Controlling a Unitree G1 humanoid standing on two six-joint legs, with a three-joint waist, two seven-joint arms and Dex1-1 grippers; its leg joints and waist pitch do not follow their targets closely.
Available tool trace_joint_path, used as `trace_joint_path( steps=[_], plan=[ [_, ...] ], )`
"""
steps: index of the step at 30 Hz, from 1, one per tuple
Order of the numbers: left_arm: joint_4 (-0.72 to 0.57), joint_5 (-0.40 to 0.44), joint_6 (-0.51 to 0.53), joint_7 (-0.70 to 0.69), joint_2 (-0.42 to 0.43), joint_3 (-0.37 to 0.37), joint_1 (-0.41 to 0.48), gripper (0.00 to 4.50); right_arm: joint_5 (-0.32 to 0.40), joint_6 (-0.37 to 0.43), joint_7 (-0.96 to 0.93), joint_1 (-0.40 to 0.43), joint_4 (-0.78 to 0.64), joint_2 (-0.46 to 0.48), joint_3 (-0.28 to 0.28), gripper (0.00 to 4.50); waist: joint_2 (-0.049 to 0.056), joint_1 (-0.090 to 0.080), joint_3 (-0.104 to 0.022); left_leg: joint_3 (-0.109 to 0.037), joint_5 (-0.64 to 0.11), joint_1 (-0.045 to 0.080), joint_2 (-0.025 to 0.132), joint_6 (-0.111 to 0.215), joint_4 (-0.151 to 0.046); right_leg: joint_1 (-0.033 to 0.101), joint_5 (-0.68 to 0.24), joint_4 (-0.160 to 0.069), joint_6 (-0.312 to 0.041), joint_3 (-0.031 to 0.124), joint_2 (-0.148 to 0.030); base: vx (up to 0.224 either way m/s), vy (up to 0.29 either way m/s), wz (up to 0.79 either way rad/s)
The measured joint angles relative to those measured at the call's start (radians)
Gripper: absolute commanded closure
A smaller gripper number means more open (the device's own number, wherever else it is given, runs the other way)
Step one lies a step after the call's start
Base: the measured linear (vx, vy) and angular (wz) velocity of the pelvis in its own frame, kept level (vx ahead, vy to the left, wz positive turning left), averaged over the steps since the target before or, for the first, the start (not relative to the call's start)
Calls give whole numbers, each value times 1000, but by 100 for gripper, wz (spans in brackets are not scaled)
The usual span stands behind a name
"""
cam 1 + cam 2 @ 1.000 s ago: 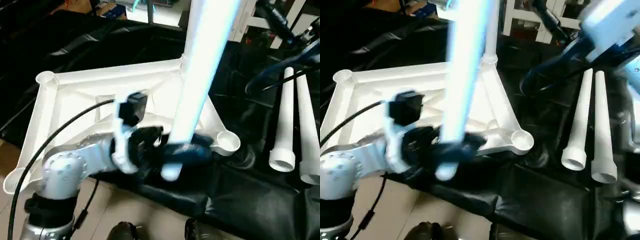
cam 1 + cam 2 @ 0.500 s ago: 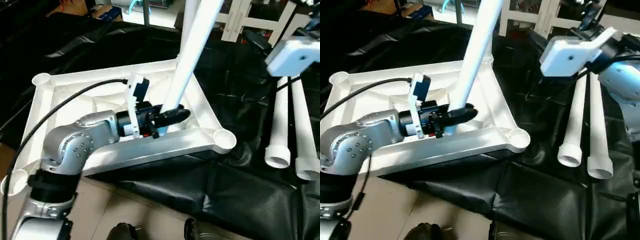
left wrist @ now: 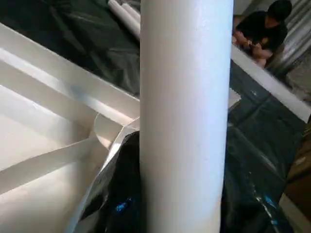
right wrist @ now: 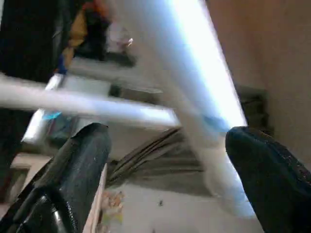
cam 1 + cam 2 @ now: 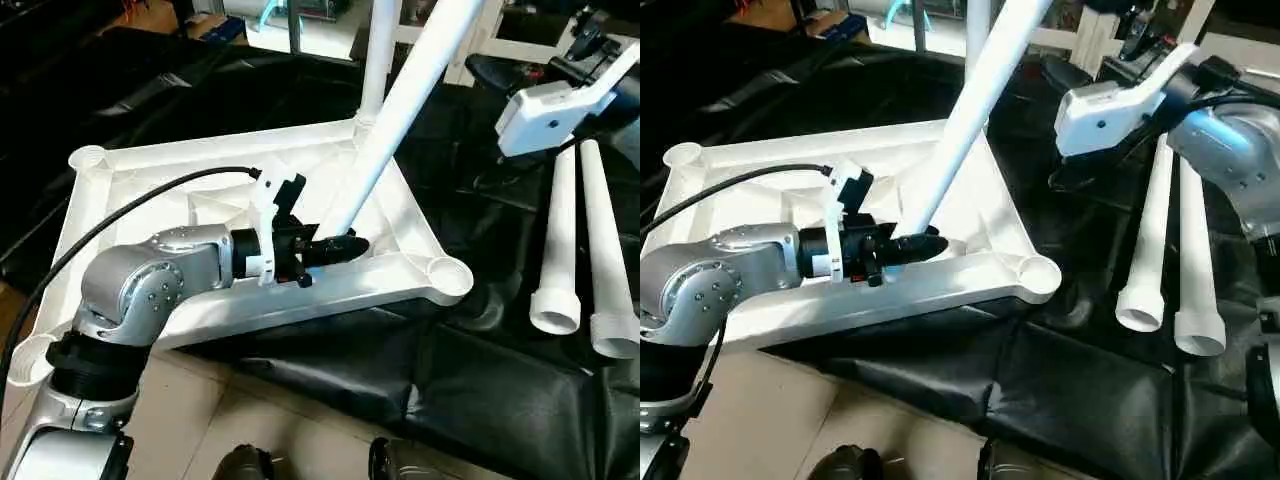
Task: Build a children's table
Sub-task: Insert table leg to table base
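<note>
Left eye view: tilted leg (image 5: 400,120), foot seemingly inside upturned tabletop (image 5: 420,235).

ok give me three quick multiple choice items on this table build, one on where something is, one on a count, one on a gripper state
1. Where do the loose white tube legs lie?
A. on the black cloth, to the right of the white plastic tabletop
B. inside the tabletop
C. on the floor

2. How many loose legs lie there?
A. one
B. two
C. four

3. The left gripper is
A. wide open, empty
B. shut on the slanting white tube leg
C. holding a cable

Key: 1 A, they rest on the cloth beside the tabletop; 2 B, two lie side by side; 3 B, its black fingers clamp the leg's lower end.
</note>
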Motion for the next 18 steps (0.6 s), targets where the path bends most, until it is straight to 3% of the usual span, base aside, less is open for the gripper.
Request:
trace_joint_path(
  steps=[8,18],
  plan=[
    [-1,50,11,-38,83,-48,1,310,-86,-35,-74,-28,137,0,66,34,0,0,0,0,0,-1,0,0,0,-1,0,0,0,0,0,0,0,0],
    [58,81,-1,-27,26,-55,-20,310,-110,-116,-203,-49,180,4,90,34,0,0,0,0,-3,-2,0,0,9,-1,0,6,0,1,-1,0,0,0]
  ],
)
